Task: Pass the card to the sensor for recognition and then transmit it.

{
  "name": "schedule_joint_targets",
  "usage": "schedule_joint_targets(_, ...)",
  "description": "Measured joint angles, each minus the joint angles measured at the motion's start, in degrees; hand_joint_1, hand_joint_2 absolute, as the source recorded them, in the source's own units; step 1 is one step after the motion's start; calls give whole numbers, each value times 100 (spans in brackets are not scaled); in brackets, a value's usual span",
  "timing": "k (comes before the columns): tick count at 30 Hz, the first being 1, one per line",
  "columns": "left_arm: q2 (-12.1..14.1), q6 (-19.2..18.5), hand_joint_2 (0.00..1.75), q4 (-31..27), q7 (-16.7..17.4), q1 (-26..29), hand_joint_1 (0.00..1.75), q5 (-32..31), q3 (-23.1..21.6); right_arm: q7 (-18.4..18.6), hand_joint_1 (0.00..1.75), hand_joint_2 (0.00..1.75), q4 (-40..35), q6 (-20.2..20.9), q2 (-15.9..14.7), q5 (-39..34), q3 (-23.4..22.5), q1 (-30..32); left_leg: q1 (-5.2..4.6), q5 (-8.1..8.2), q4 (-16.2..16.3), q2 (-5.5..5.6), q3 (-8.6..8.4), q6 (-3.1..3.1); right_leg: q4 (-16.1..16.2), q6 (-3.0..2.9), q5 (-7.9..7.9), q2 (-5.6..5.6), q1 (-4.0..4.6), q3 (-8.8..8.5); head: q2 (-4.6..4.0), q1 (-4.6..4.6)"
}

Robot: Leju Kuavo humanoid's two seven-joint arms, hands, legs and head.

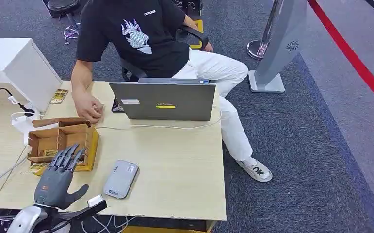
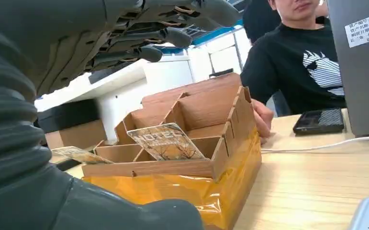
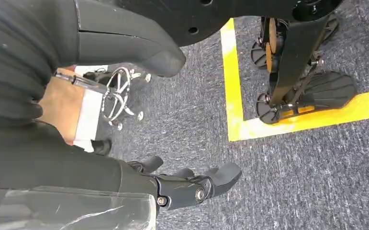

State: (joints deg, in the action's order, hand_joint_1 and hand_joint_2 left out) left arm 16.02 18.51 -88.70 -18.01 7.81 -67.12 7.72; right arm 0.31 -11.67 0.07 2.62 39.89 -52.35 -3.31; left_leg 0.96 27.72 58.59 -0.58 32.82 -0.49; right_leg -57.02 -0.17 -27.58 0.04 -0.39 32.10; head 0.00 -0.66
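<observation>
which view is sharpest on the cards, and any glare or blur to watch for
Left wrist view: card sharp, its print readable; left hand up close, soft and dark; glare on the yellow wrap. Head view: even light, cardboard box small. Right wrist view: mostly floor, right hand dark.

The left hand (image 1: 58,174) hovered palm-down with fingers (image 2: 173,36) extended and apart, holding nothing. The right hand (image 3: 192,184) hung low, fingers loosely curled, empty.

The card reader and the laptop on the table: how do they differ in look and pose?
The card reader is small, light grey with rounded corners, and lies flat near the table's front edge. The laptop is much larger, darker grey, and stands open at the far edge with its lid upright, its back facing the robot. Both rest on the same wooden table.
</observation>
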Motion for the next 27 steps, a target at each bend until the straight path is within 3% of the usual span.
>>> schedule_joint_targets(5, -96, 127, 175, 96, -39, -150, 0, 11, 313, 4, 0, 175, 0, 2, 0, 116, -31, -3, 1, 0, 0, 0, 0, 0, 0, 0, 0, -1, 0, 1, -2, 0)
schedule_joint_targets(13, -131, 356, 175, 813, -151, -678, 0, -254, 824, 11, 0, 175, 0, 22, 0, 306, -41, -14, 3, -4, 0, 3, -1, -1, -1, 0, 1, -1, 0, 0, -2, 0)
schedule_joint_targets(27, -341, 448, 175, 1747, 48, -1381, 0, -776, 800, 4, 0, 175, 0, 111, 9, 522, -41, -55, 0, -3, 1, 3, -1, 0, 1, 0, 1, 0, 0, 2, -2, 0)
